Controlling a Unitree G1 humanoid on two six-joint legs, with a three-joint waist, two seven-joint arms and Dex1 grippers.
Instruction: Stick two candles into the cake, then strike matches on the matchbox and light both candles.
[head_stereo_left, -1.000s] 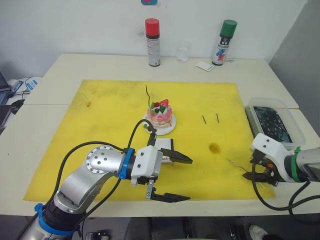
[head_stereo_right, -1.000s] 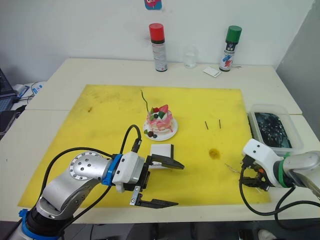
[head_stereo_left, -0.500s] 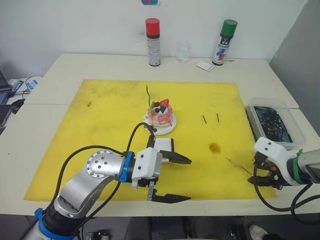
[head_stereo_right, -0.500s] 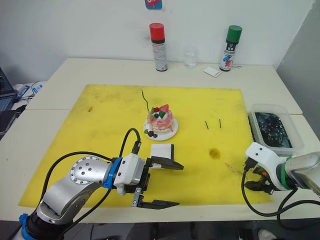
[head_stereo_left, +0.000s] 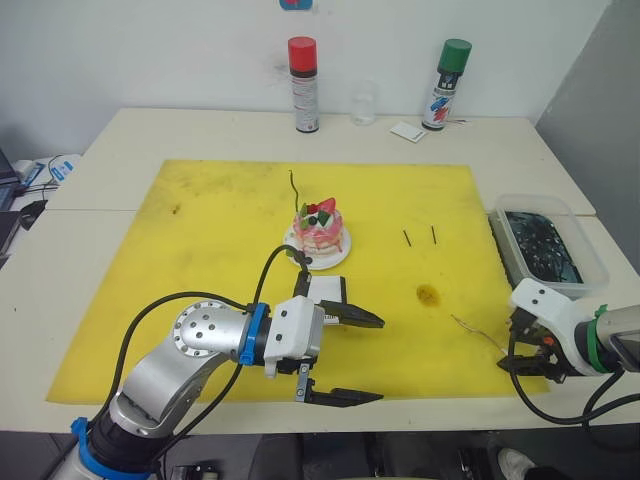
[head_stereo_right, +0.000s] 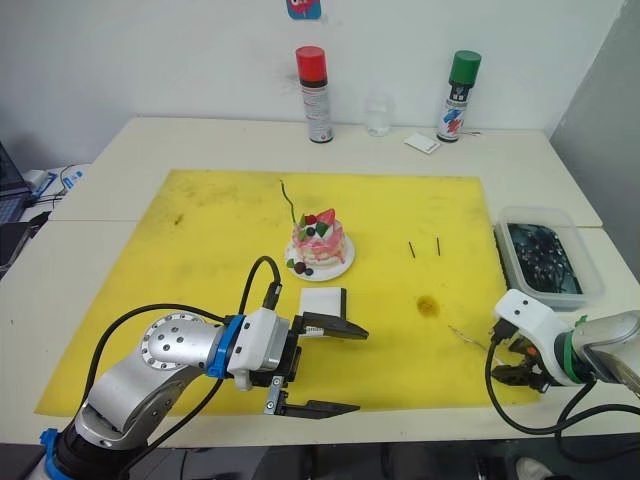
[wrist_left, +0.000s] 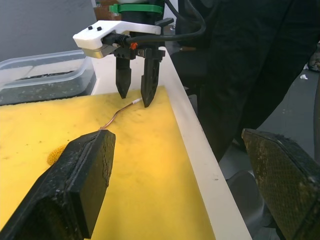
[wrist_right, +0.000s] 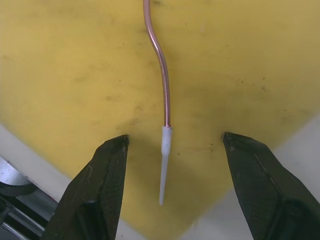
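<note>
**Candle between my right fingers**

Beige table (head_stereo_left: 100, 150), white wall, yellow mat (head_stereo_left: 220, 260). Clear tub (head_stereo_left: 545, 245) holds dark bits. Cake (head_stereo_left: 320, 230) sits mid-mat. My right claw (wrist_right: 167, 165) gapes around the lying candle (wrist_right: 162, 90); left claw (head_stereo_left: 345, 358) wide, empty.

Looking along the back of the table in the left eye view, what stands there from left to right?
Red-capped spray can → clear glass → small white card → green-capped spray can.
</note>
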